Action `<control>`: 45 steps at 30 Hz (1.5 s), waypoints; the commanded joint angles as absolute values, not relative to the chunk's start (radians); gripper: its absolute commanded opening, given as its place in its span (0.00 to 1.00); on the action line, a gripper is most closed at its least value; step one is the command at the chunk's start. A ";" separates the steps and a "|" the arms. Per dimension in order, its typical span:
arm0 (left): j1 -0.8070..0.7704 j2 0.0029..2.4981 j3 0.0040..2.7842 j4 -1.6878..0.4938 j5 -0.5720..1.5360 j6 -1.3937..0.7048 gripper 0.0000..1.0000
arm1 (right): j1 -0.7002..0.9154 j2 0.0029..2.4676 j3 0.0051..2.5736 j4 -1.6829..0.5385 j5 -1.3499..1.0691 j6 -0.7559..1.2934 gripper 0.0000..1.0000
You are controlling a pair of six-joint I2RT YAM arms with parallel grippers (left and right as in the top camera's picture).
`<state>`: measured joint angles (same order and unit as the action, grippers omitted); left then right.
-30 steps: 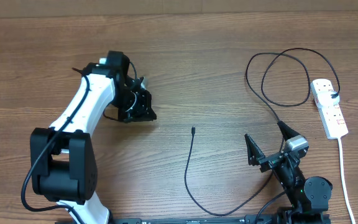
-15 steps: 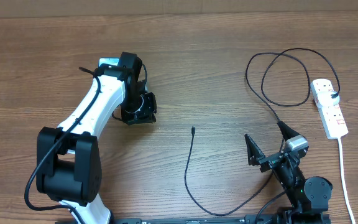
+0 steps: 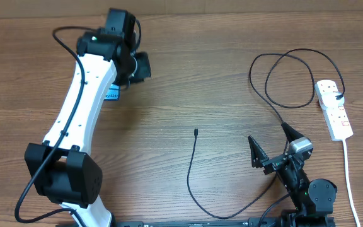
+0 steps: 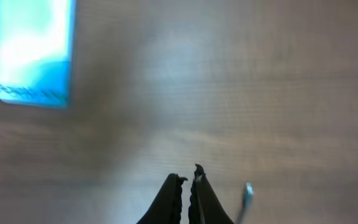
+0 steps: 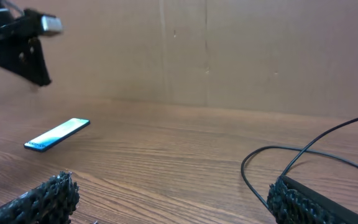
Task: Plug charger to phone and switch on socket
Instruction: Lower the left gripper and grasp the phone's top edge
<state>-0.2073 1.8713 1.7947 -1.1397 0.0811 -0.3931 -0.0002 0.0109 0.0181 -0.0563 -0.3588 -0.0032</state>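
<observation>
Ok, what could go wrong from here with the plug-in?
1. The phone lies loose and flat, far from the charger tip; pushing the tip in may just slide it.
2. The charger's cable runs past the open right gripper and loops toward the socket; dragging the tip could snag there or tug the socket.
3. Overhead, the left arm covers most of the phone, leaving only its port end in view.
</observation>
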 commanded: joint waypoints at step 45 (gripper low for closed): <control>0.039 2.188 1.807 -0.860 -0.037 0.023 1.00 | -0.001 0.003 0.008 -0.055 -0.353 -0.001 1.00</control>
